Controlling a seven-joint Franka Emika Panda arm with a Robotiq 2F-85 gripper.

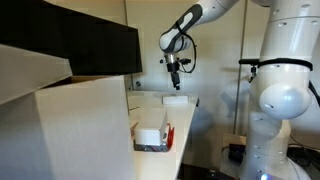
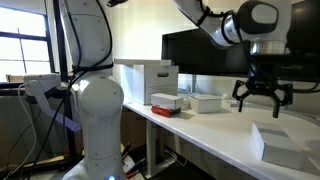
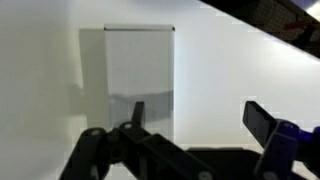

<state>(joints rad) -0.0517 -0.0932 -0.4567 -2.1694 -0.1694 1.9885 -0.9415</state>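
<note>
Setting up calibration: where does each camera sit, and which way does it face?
Exterior view: behind large boxes at the table's end, looking along it; arm and gripper show.
Exterior view: beside the robot's base, looking across the table; base and gripper show.
Wrist view: above the table, looking down at the white box; fingers show.
Shared: all show the white box.

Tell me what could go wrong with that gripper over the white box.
The open gripper hangs above the white box. In the wrist view the box looks off-centre from the fingers, so coming straight down might hit its edge and shove it. It lies fairly near the table edge, so it could slide off.
</note>
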